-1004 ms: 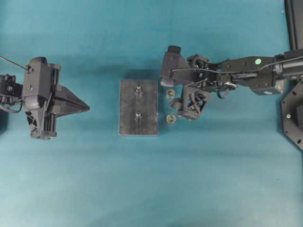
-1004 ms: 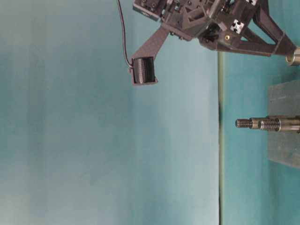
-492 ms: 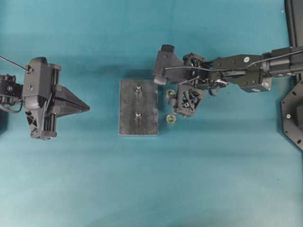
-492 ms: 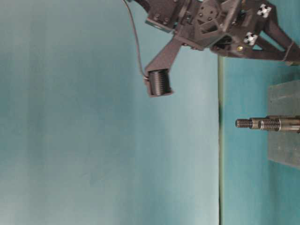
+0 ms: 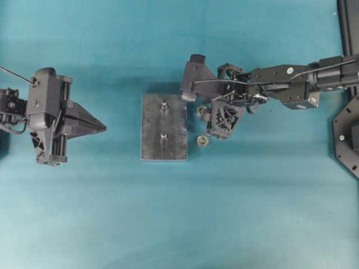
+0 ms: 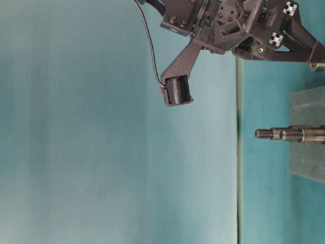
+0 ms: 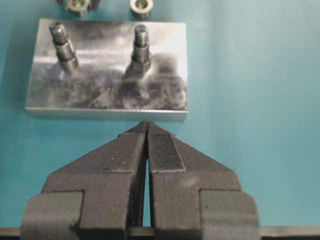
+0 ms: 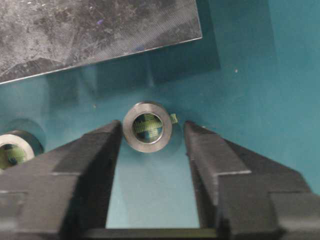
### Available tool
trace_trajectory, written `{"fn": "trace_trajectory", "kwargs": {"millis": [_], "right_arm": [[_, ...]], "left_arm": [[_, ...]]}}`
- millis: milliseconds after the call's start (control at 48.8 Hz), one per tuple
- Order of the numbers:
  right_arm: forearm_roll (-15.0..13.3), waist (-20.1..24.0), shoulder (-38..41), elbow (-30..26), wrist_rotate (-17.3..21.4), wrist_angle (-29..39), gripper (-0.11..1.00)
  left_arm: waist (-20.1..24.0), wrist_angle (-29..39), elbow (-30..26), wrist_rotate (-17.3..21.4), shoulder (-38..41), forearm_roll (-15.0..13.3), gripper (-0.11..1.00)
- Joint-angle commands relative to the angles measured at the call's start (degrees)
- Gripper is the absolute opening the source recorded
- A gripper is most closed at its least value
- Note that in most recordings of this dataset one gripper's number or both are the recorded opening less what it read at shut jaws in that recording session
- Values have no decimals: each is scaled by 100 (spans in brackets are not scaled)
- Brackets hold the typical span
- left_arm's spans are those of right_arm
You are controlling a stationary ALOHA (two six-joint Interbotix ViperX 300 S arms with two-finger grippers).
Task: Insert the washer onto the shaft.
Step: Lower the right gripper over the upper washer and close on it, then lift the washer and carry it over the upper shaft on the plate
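A grey metal plate (image 5: 174, 145) carries two upright shafts (image 5: 164, 105) (image 5: 163, 137). Two metal washers lie on the teal table to its right. One washer (image 5: 202, 140) lies free. The other washer (image 8: 147, 126) sits between the fingers of my right gripper (image 8: 152, 131), which is down at the table (image 5: 203, 114). Its jaws are open around the ring: the left finger (image 8: 107, 142) is at its rim and the right finger (image 8: 200, 145) stands a small gap away. My left gripper (image 7: 146, 125) is shut and empty, left of the plate (image 5: 104, 128).
The plate's edge (image 8: 90, 30) lies just beyond the gripped-around washer, and the second washer (image 8: 12, 150) is off to its left. At table level the shafts (image 6: 277, 133) stand up from the plate (image 6: 310, 152). A black fixture (image 5: 348, 134) sits at the right edge.
My right gripper has moved left and come down over the far washer, and its jaws have narrowed around it. The left arm has not moved.
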Motion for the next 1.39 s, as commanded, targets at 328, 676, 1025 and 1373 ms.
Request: {"fn": "trace_trajectory", "kwargs": {"millis": [328,676,1025,1373], "right_arm": [[-18,-9,-132,-158,62,18,34],[-9,167,-677,-817,44,589,33],[-18,334,-545,-1626,26,870,33],[-35,334,-246,-1793,0,870,33]], "left_arm": [[0,-70,-53,-9,-18,9,0],[0,-70,-62,-18,-18,9,0],[0,-316,35,-44,-18,18,0],[-9,-316,26,-35,18,18,0]]}}
